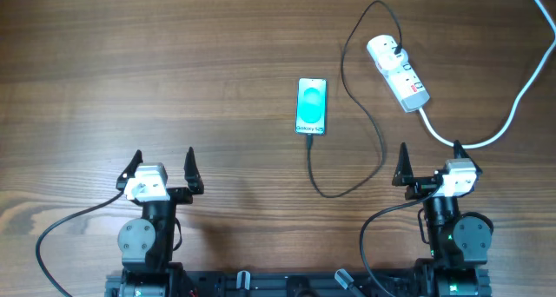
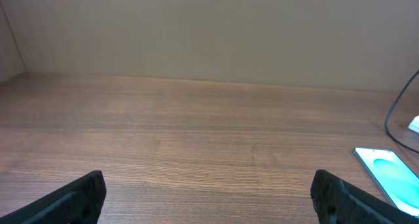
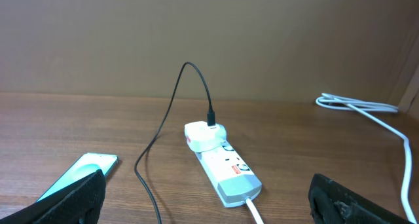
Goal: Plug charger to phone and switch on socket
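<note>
The phone lies flat mid-table with its cyan screen up, and it also shows in part as the phone and the phone in the wrist views. The charger's black cable loops from its white plug head, seated in the socket, round to the phone's near edge. Whether its tip is in the phone I cannot tell. My left gripper stands open near the front left, over bare wood. Short of the socket, my right gripper is open and holds nothing.
The socket's thick white cord runs from the strip past my right gripper and off the back right corner. The cord shows at the right wrist view's right side. A plain wall stands behind the table.
</note>
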